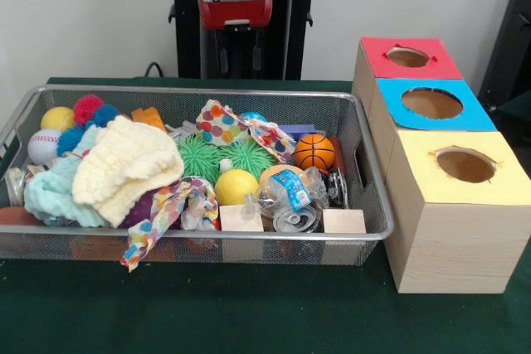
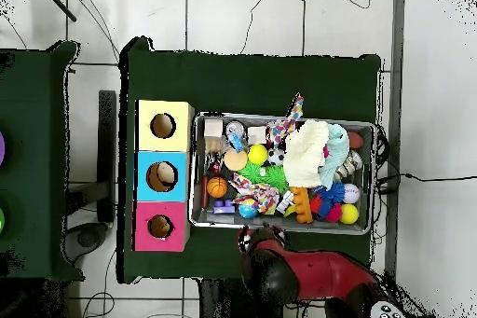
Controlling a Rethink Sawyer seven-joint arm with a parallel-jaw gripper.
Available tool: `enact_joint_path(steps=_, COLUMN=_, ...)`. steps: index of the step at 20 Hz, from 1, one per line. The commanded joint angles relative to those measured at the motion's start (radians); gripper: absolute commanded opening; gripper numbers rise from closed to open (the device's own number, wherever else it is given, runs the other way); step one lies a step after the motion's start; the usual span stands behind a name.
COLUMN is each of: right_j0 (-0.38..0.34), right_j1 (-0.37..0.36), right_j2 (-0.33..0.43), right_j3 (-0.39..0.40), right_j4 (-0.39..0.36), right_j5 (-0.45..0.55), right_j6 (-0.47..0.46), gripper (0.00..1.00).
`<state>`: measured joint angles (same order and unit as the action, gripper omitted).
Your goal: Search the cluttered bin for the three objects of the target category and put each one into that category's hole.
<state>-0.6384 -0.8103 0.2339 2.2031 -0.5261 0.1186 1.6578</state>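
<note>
- Wire-mesh bin [image 1: 365, 151], on green table [image 1: 249, 321]; crammed with balls, cloths, blocks.
- Gripper [image 1: 238, 60]: raised behind the bin's back rim, touching nothing; fingers spread wide.
- Orange basketball [image 1: 314, 152]: below the fingers, toward the boxes.
- Yellow ball [image 1: 236, 186]: lower down, mid-bin.
- Baseball [image 1: 42, 146]: far end from boxes.
- Red-topped box [image 1: 410, 57], blue-topped box [image 1: 432, 104], yellow-topped box [image 1: 465, 165]: one hole each, in a row just beside the bin.

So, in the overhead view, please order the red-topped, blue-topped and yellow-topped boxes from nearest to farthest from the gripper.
1. Red-topped box, left of the gripper.
2. Blue-topped box, middle of the row.
3. Yellow-topped box, the row's upper end.
</note>
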Motion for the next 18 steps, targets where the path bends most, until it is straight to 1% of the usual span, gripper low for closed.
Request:
enact_joint_path(steps=1, right_j0=-0.064, right_j1=-0.05, right_j2=0.184, right_j3=-0.127, right_j4=-0.034, right_j5=0.202, right_j6=-0.158, gripper=1.0)
enact_joint_path(steps=3, right_j0=-0.083, right_j1=-0.057, right_j2=0.216, right_j3=-0.163, right_j4=-0.027, right_j5=0.274, right_j6=-0.212, gripper=1.0)
enact_joint_path(steps=5, right_j0=-0.093, right_j1=-0.048, right_j2=0.229, right_j3=-0.201, right_j4=-0.026, right_j5=0.361, right_j6=-0.257, gripper=1.0)
enact_joint_path(steps=7, right_j0=-0.12, right_j1=-0.039, right_j2=0.251, right_j3=-0.217, right_j4=-0.034, right_j5=0.401, right_j6=-0.28, gripper=1.0)
enact_joint_path(steps=9, right_j0=-0.153, right_j1=-0.028, right_j2=0.278, right_j3=-0.223, right_j4=-0.046, right_j5=0.417, right_j6=-0.289, gripper=1.0)
enact_joint_path(steps=12, right_j0=-0.183, right_j1=-0.026, right_j2=0.3, right_j3=-0.233, right_j4=-0.066, right_j5=0.43, right_j6=-0.283, gripper=1.0)
enact_joint_path(steps=15, right_j0=-0.2, right_j1=-0.028, right_j2=0.315, right_j3=-0.258, right_j4=-0.086, right_j5=0.457, right_j6=-0.273, gripper=1.0)
enact_joint_path(steps=18, right_j0=-0.212, right_j1=-0.006, right_j2=0.329, right_j3=-0.294, right_j4=-0.093, right_j5=0.495, right_j6=-0.275, gripper=1.0)
